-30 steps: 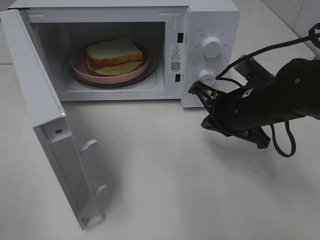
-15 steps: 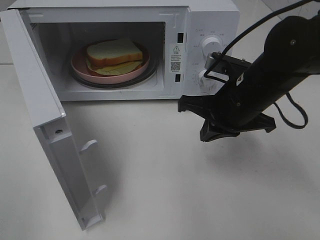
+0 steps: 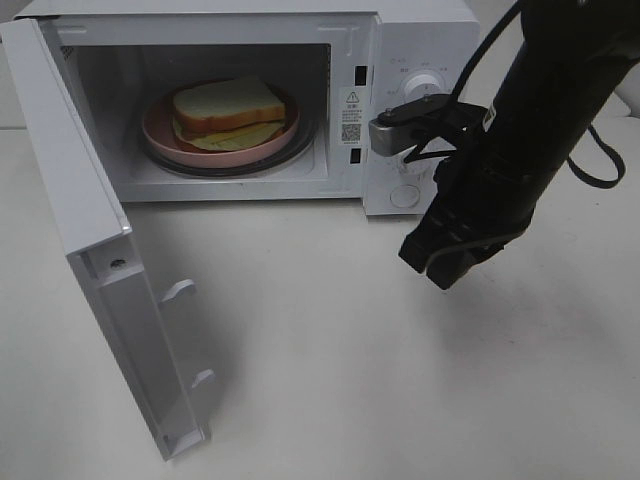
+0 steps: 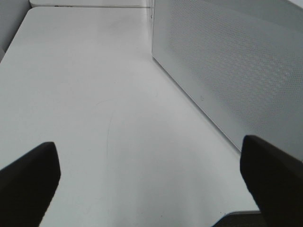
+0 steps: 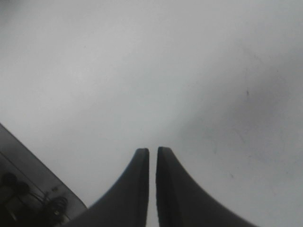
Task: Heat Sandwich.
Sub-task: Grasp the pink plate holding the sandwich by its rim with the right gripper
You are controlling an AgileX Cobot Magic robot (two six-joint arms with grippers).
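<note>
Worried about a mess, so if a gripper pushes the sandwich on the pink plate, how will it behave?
The sandwich probably squashes easily, being soft-looking white bread. Its stacked slices, filling poking out, could slide apart. It looks light, so it may skid across the plate.

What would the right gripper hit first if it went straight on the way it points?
Most likely the table. The right gripper points down at bare tabletop in front of the microwave, with nothing visible between. Depth is unclear.

Opens across bare bench [image 3: 340, 380] to the microwave cavity [image 3: 200, 60], hemmed by the swung-out door [image 3: 75, 180] at left and the right tool [image 3: 437, 268] before the controls [image 3: 424, 84].
</note>
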